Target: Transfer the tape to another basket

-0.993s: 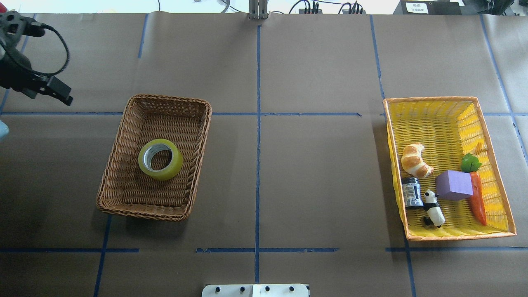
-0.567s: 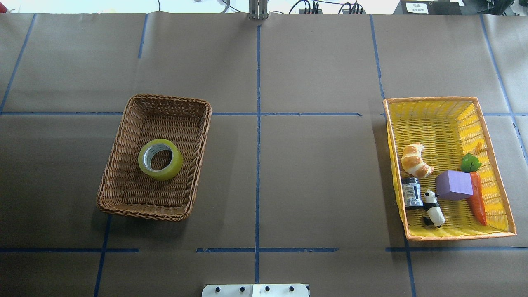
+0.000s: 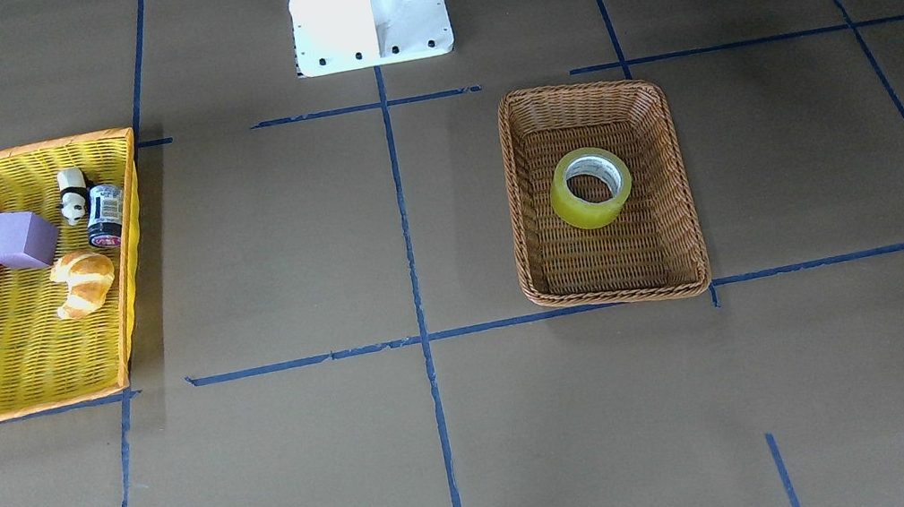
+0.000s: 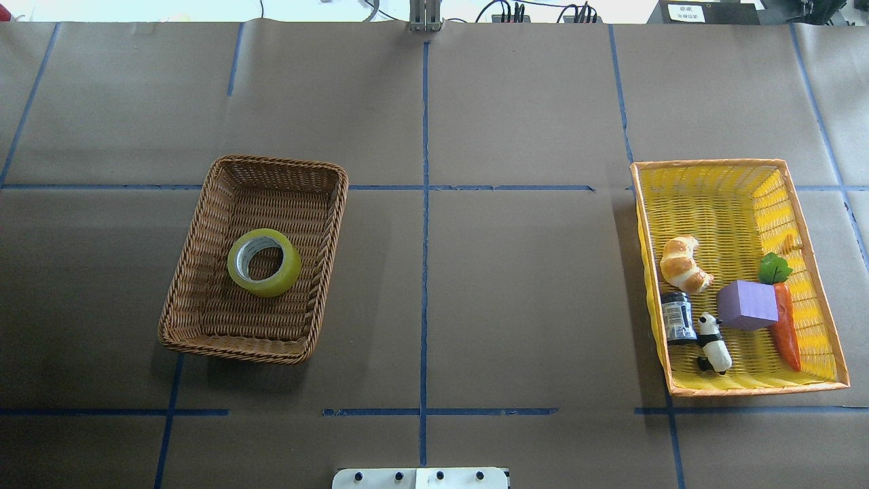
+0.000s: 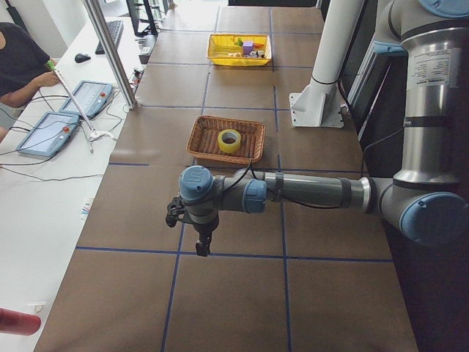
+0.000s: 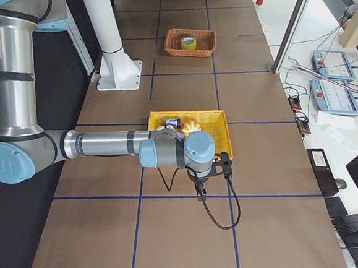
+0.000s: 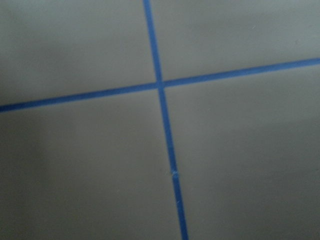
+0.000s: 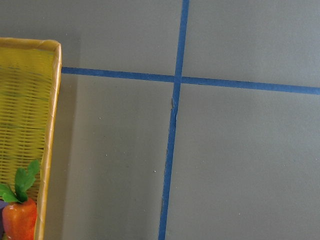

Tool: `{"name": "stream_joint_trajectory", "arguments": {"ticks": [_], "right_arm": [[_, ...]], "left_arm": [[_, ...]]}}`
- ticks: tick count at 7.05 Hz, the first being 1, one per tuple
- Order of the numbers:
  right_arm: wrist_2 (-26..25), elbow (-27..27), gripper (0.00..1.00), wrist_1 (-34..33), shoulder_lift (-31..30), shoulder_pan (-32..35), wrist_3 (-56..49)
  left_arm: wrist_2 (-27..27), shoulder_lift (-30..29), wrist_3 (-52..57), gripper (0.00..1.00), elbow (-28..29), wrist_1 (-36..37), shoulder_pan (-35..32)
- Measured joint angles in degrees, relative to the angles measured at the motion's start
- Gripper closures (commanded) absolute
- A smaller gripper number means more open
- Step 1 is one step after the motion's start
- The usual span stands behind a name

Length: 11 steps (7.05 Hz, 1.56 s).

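Note:
The yellow tape roll (image 4: pixel 288 268) lies flat in the middle of the brown wicker basket (image 4: pixel 271 204) on the table's left half. Both also show in the front view, tape (image 3: pixel 577 211) and basket (image 3: pixel 607 261). No gripper is in the overhead or front view. In the left side view my left gripper (image 5: pixel 203 246) hangs over bare table well short of the wicker basket (image 5: pixel 205 139); I cannot tell if it is open. In the right side view my right gripper (image 6: pixel 200 194) hangs just past the yellow basket (image 6: pixel 219 137); I cannot tell its state.
The yellow basket with orange rim (image 4: pixel 719 197) on the right holds a croissant (image 4: pixel 686 265), a purple block (image 4: pixel 747 305), a carrot (image 4: pixel 787 333), a panda (image 4: pixel 713 343) and a small jar (image 4: pixel 677 318). Blue tape lines cross the brown paper. A white pillar (image 3: pixel 367 4) stands at the table's near edge.
My left gripper was at the overhead view's upper left edge a second ago and has moved out of that view. The tape and both baskets have not moved.

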Motion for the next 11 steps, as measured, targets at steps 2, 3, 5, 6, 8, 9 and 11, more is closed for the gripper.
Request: {"name": "stream_joint_trajectory", "arguments": {"ticks": [2, 3, 5, 6, 8, 9, 11], "right_arm": [[-0.07, -0.04, 0.0, 0.0, 0.05, 0.0, 0.14], [-0.09, -0.03, 0.0, 0.0, 0.05, 0.0, 0.5], [-0.1, -0.04, 0.0, 0.0, 0.02, 0.0, 0.88], [-0.08, -0.06, 0.0, 0.0, -0.12, 0.0, 0.96], [-0.02, -0.1, 0.0, 0.0, -0.34, 0.0, 1.02], [-0.02, -0.1, 0.0, 0.0, -0.39, 0.0, 1.04], [-0.01, -0.1, 0.0, 0.0, -0.63, 0.0, 1.05]], "left_arm": [[-0.68, 0.87, 0.17, 0.0, 0.36, 0.44, -2.12], [-0.75, 1.0, 0.18, 0.0, 0.37, 0.58, -3.14], [-0.77, 1.2, 0.18, 0.0, 0.54, 0.7, -3.77], [-0.74, 1.23, 0.18, 0.0, 0.65, 0.69, -3.87], [-0.67, 1.15, 0.16, 0.0, 0.64, 0.64, -4.06], [-0.67, 1.04, 0.14, 0.0, 0.62, 0.63, -4.17], [-0.64, 0.81, 0.13, 0.0, 0.55, 0.63, -4.4]]}}
